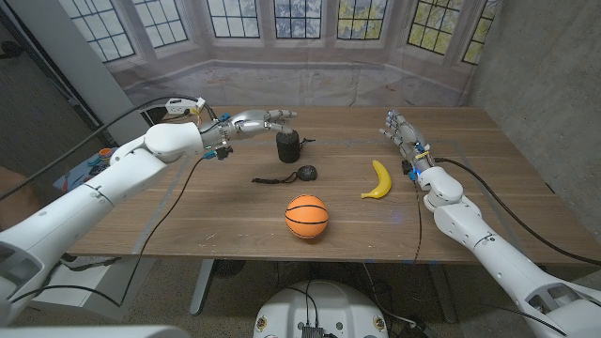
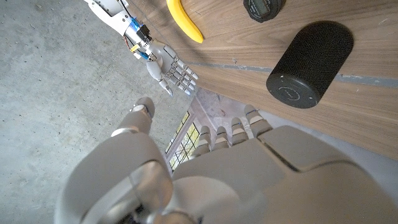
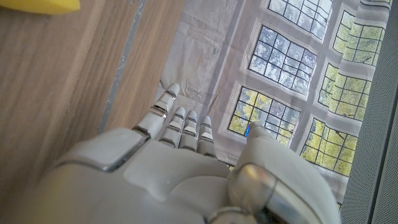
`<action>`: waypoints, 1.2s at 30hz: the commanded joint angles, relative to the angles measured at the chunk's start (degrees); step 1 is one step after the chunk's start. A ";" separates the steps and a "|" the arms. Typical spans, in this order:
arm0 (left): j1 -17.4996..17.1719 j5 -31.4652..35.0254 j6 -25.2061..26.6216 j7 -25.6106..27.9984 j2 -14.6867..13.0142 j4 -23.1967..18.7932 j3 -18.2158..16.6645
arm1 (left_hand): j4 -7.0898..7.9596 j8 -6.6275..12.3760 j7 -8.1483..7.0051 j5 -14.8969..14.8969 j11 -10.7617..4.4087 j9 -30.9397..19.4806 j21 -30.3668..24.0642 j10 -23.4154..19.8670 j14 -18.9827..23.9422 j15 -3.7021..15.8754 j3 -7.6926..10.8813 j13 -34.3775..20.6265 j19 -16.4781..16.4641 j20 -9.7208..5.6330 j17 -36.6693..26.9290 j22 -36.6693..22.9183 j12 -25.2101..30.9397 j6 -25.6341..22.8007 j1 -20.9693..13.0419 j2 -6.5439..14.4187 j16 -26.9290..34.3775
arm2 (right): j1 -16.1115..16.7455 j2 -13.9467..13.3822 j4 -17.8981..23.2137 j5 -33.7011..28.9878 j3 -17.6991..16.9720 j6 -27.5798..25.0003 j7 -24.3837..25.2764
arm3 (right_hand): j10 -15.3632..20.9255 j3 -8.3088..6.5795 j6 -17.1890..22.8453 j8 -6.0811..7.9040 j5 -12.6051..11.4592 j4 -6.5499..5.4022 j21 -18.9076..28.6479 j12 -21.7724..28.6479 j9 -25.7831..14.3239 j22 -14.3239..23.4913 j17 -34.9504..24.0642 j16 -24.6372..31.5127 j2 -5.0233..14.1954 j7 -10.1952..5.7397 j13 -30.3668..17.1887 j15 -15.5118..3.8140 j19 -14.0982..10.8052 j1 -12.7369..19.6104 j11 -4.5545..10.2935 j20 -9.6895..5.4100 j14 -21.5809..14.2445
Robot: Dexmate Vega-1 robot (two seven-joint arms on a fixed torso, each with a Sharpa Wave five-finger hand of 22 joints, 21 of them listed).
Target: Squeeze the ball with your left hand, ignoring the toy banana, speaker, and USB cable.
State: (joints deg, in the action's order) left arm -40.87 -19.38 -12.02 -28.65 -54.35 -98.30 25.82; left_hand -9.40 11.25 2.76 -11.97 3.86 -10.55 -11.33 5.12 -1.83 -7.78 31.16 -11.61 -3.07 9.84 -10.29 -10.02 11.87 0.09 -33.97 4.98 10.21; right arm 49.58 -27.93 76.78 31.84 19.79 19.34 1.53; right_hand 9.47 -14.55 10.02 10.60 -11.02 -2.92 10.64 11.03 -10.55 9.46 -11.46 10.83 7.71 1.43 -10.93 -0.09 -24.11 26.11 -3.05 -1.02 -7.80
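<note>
Both hands held nothing: left hand (image 1: pixel 252 120) hovered spread above the speaker (image 1: pixel 287 146) (ball (image 1: pixel 307 216) untouched), right hand (image 1: pixel 399 128) open.

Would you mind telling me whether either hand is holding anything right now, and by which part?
Nothing is held. The left hand hovers open near the speaker; the right hand is open too.

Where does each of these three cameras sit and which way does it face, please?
Head view: fixed on the robot's head, looking down over the wooden table at the orange ball; both arms show.
Left wrist view: on the left wrist, looking along the left hand towards the black cylindrical speaker; the right hand shows beyond.
Right wrist view: on the right wrist, looking along the right hand towards the window backdrop.
All three share the yellow toy banana.
</note>
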 commanded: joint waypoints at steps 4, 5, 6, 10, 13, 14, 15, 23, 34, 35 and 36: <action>0.90 2.45 -1.19 -2.85 -1.72 -2.47 0.43 | 0.02 0.09 0.65 -0.03 -0.05 -0.16 0.07 0.19 -0.34 0.02 -0.25 -0.38 0.18 -0.16 -0.14 -0.33 0.41 0.16 -0.46 -0.61 0.50 | 1.72 -0.42 1.72 -0.19 -0.57 0.40 1.05 | -0.33 -0.16 0.37 0.38 0.04 0.59 0.24 -0.03 -0.08 0.26 0.03 0.30 -0.49 0.44 -0.12 0.25 -0.01 0.28 0.02 0.29 0.24; 0.98 2.60 -1.31 -2.98 -1.72 -2.61 0.47 | 0.00 0.09 0.69 -0.03 -0.02 -0.16 0.06 0.17 -0.33 -0.02 -0.26 -0.40 0.17 -0.15 -0.14 -0.33 0.44 0.16 -0.49 -0.63 0.51 | 1.81 -0.53 1.84 -0.21 -0.63 0.41 1.06 | -0.33 -0.16 0.37 0.38 0.05 0.61 0.25 -0.03 -0.08 0.26 0.04 0.29 -0.50 0.41 -0.12 0.26 -0.02 0.28 0.04 0.29 0.26; 1.03 2.75 -1.35 -3.03 -1.73 -2.82 0.51 | 0.00 0.07 0.74 -0.03 0.03 -0.17 0.05 0.19 -0.37 -0.05 -0.27 -0.41 0.16 -0.17 -0.15 -0.34 0.44 0.20 -0.51 -0.63 0.50 | 1.91 -0.66 1.98 -0.20 -0.70 0.38 1.06 | -0.33 -0.16 0.40 0.39 0.05 0.67 0.26 -0.02 -0.08 0.26 0.05 0.28 -0.54 0.49 -0.12 0.29 -0.04 0.31 -0.05 0.31 0.28; 1.14 3.39 -1.56 -3.23 -1.79 -3.60 0.67 | -0.05 0.03 0.87 -0.03 0.18 -0.18 -0.01 0.20 -0.36 -0.08 -0.29 -0.48 0.06 -0.40 -0.17 -0.35 0.50 0.31 -0.64 -0.65 0.52 | 2.58 -0.92 2.53 -0.13 -1.15 0.75 1.36 | -0.36 -0.18 0.44 0.41 0.07 0.81 0.26 -0.02 -0.09 0.26 0.07 0.29 -0.58 0.56 -0.12 0.30 -0.04 0.38 -0.06 0.33 0.29; 1.33 3.65 -1.33 -3.94 -2.11 -4.43 0.87 | -0.10 0.05 0.95 -0.04 0.31 -0.19 -0.06 0.20 -0.38 -0.04 -0.28 -0.53 -0.03 -0.44 -0.18 -0.36 0.54 0.29 -0.78 -0.65 0.53 | 3.26 -1.33 3.33 -0.31 -1.46 0.73 1.86 | -0.40 -0.16 0.44 0.41 0.09 0.95 0.27 -0.02 -0.10 0.26 0.10 0.32 -0.67 0.62 -0.12 0.37 -0.06 0.42 -0.07 0.36 0.26; 1.31 3.85 -1.36 -4.06 -2.28 -4.83 0.87 | -0.12 0.05 1.00 -0.05 0.37 -0.20 -0.06 0.18 -0.39 -0.08 -0.27 -0.54 -0.02 -0.46 -0.19 -0.36 0.56 0.29 -0.83 -0.65 0.53 | 3.48 -1.51 3.60 -0.33 -1.54 0.63 1.93 | -0.39 -0.15 0.45 0.42 0.09 0.95 0.27 -0.02 -0.10 0.26 0.09 0.33 -0.68 0.62 -0.13 0.40 -0.06 0.40 -0.07 0.31 0.26; 1.29 4.03 -1.37 -4.16 -2.47 -5.22 0.85 | -0.14 0.06 1.02 -0.05 0.42 -0.20 -0.06 0.16 -0.39 -0.07 -0.27 -0.56 -0.01 -0.42 -0.19 -0.36 0.58 0.27 -0.88 -0.64 0.53 | 3.70 -1.69 3.85 -0.31 -1.63 0.53 1.97 | -0.39 -0.13 0.44 0.42 0.10 0.98 0.27 -0.01 -0.10 0.26 0.09 0.34 -0.71 0.63 -0.13 0.47 -0.06 0.38 -0.07 0.35 0.27; 0.81 4.48 -1.50 -4.80 -3.74 -7.13 0.36 | -0.27 -0.05 1.17 -0.08 0.65 -0.23 -0.07 0.78 -0.79 -0.25 -0.24 -0.70 0.03 -0.71 -0.22 -0.37 0.47 0.63 -1.35 -0.63 0.43 | 5.12 -2.54 5.41 -0.30 -2.25 0.21 2.49 | -0.39 -0.02 0.40 0.40 0.15 1.22 0.29 0.01 -0.11 0.26 0.11 0.37 -0.94 0.71 -0.13 0.52 -0.10 0.41 -0.09 0.41 0.27; 0.32 3.84 -2.91 -7.33 -5.74 -8.90 -0.44 | -0.34 -0.28 1.18 -0.11 0.77 -0.26 0.04 1.51 -1.56 -0.44 -0.27 -0.86 0.45 -1.11 -0.26 -0.37 0.37 1.45 -1.86 -0.66 0.24 | 6.04 -3.79 7.68 -1.37 -2.38 -2.16 4.21 | -0.45 0.07 0.08 0.29 0.19 1.34 0.27 0.01 -0.12 0.27 0.05 0.44 -0.94 0.78 -0.14 0.58 -0.05 0.24 -0.33 0.49 0.35; 0.21 3.67 -3.16 -7.47 -5.87 -8.95 -0.58 | -0.35 -0.31 1.17 -0.11 0.82 -0.26 0.05 1.71 -1.65 -0.49 -0.27 -0.88 0.48 -1.11 -0.26 -0.37 0.31 1.55 -1.92 -0.67 0.23 | 6.14 -4.20 8.31 -2.03 -2.29 -2.94 4.92 | -0.46 0.08 0.06 0.28 0.20 1.35 0.27 0.01 -0.12 0.27 0.04 0.45 -0.95 0.77 -0.14 0.61 -0.04 0.22 -0.35 0.49 0.34; 0.20 3.61 -3.34 -7.71 -6.01 -9.01 -0.66 | -0.35 -0.33 1.20 -0.11 0.82 -0.26 0.04 1.68 -1.71 -0.46 -0.28 -0.89 0.47 -1.13 -0.26 -0.37 0.33 1.63 -1.96 -0.67 0.22 | 6.22 -4.48 8.79 -2.42 -2.25 -3.50 5.38 | -0.50 0.08 0.04 0.28 0.20 1.36 0.27 0.00 -0.12 0.27 0.04 0.45 -0.94 0.78 -0.14 0.61 -0.04 0.22 -0.33 0.51 0.35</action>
State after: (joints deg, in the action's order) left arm -40.06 -15.11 -14.02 -34.49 -58.74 -105.79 26.08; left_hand -9.47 11.01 3.77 -11.97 4.70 -10.53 -11.33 5.98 -3.21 -8.09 30.79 -12.40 -2.66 8.99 -10.27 -10.27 12.08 1.26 -35.24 4.31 10.20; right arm 54.76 -30.75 82.70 31.35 17.60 18.80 4.43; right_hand 9.16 -14.16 10.13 10.82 -11.02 -1.87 10.64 11.03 -10.53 9.46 -11.34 11.05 7.26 1.96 -10.93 0.22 -24.11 26.56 -3.36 -1.02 -7.50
